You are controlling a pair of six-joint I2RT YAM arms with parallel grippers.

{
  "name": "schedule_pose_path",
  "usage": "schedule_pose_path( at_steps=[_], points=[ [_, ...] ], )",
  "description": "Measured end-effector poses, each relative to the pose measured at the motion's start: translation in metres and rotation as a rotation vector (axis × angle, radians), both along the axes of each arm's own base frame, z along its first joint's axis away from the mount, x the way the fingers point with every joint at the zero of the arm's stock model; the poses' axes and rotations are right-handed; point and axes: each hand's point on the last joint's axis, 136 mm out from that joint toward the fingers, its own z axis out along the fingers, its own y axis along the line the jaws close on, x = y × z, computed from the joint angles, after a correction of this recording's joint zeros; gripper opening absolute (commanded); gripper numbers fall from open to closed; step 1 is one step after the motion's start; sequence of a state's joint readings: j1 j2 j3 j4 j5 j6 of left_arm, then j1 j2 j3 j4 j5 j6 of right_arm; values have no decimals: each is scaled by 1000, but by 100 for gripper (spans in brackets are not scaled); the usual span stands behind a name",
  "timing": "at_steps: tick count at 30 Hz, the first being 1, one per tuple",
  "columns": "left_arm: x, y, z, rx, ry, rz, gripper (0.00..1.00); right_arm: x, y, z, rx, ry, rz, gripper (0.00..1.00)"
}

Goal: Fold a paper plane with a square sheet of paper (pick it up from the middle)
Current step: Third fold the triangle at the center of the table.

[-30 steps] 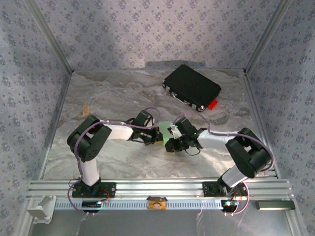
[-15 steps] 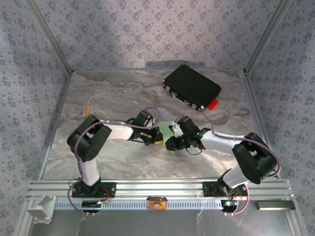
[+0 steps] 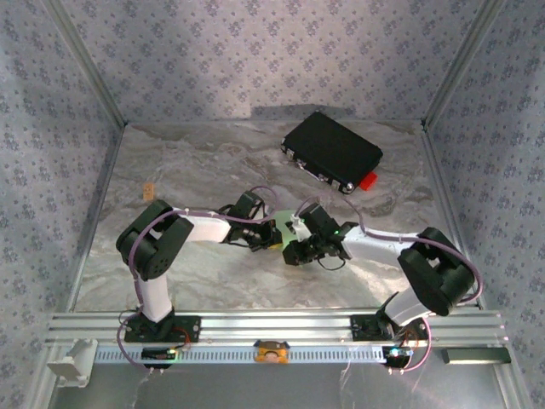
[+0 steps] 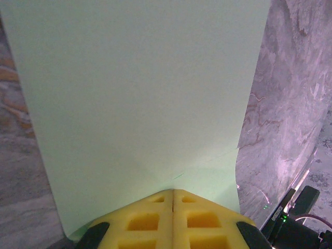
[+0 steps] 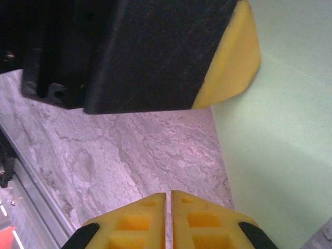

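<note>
**Left end effector (image 4: pixel 173 193) pressed shut on the square sheet of paper (image 4: pixel 140 93)**

Its yellow fingers meet at the sheet's near edge. I cannot tell whether any paper is caught between them. The right end effector (image 5: pixel 168 196) is slightly open, just at the sheet's side edge above the bare bench (image 5: pixel 129 155). The pale green sheet sits mid-bench, between both arms and well apart from the black case (image 3: pixel 332 152) near the far right corner.

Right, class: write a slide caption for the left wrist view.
Left end effector shut on the creased pale green paper, marbled table either side.
</note>
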State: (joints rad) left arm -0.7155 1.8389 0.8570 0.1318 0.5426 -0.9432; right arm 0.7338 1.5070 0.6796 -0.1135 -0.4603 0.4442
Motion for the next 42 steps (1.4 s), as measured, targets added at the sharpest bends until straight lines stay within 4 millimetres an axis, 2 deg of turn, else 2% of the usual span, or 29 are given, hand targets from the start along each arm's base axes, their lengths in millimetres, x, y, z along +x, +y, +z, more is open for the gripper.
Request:
schedule_pose_path(
  at_steps=[7, 15, 42],
  points=[
    [1, -1, 0, -1, -2, 0, 2, -1, -8, -18, -67, 26, -11, 12],
    [2, -2, 0, -1, -1, 0, 2, 6, -16, -21, -64, 24, -46, 13],
    [3, -2, 0, -2, -2, 2, 2, 8, -16, -13, 10, 36, -62, 16]
  ],
)
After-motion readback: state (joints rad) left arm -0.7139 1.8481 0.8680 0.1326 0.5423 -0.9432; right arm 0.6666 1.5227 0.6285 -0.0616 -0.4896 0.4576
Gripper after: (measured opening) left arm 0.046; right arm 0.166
